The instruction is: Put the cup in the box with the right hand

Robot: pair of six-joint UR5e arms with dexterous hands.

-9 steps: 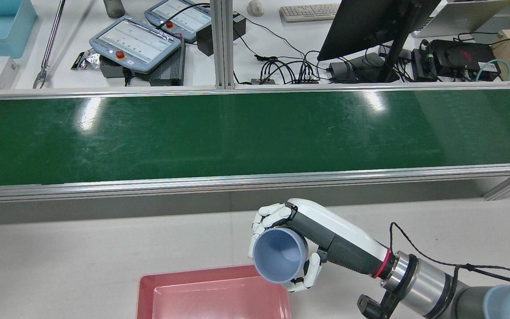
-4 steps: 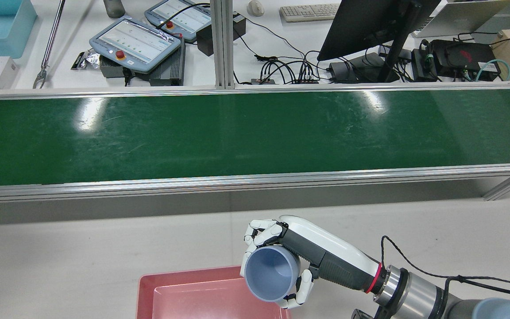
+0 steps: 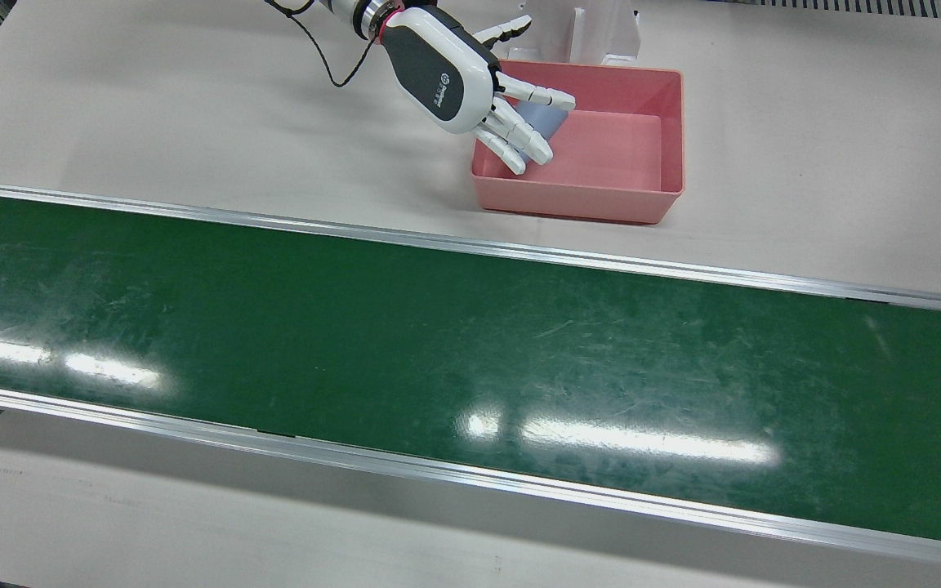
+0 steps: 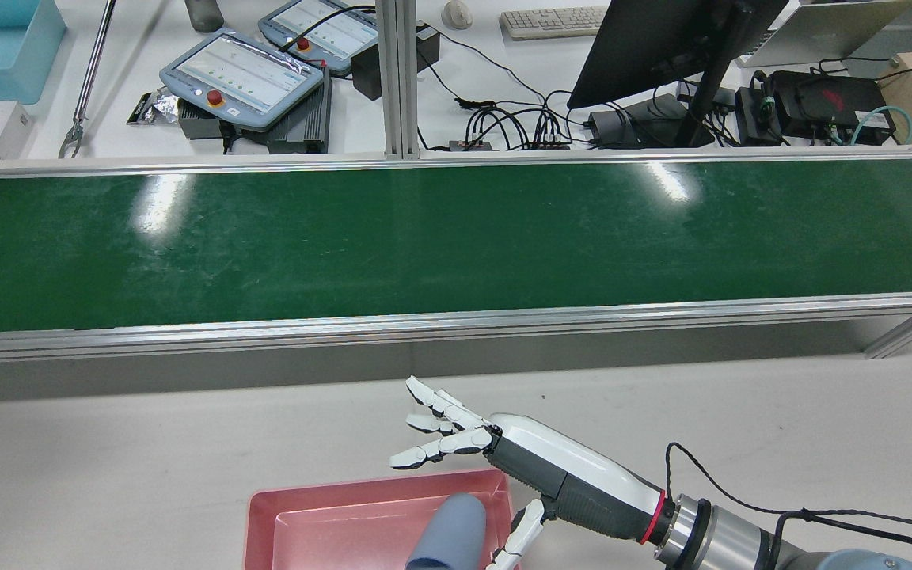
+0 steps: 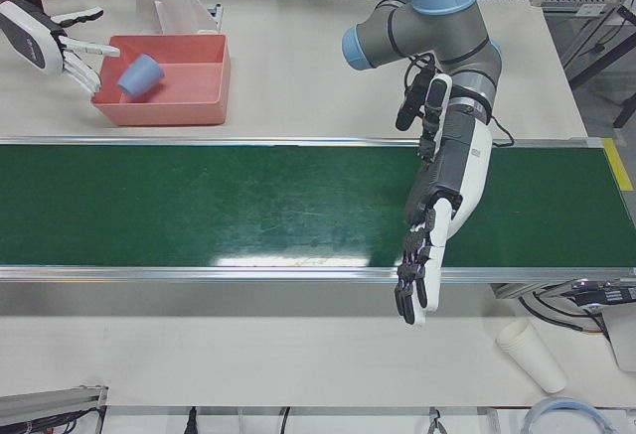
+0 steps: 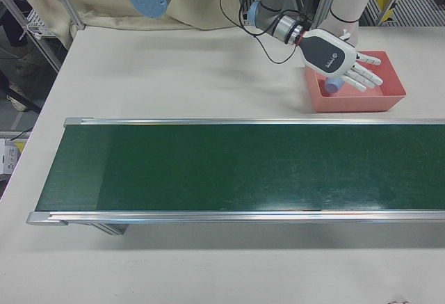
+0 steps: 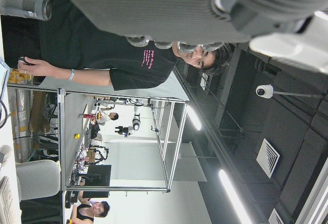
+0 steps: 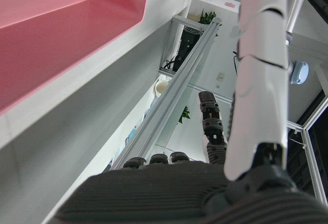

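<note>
right hand (image 4: 495, 451) spread wide, fingers splayed, holding nothing, hovering over the near corner of the pink box (image 3: 650, 122). blue cup (image 5: 140, 74) sits tilted inside the box (just under the fingers). left hand (image 5: 422, 270) hangs open over the green belt (image 3: 438, 343).
</note>
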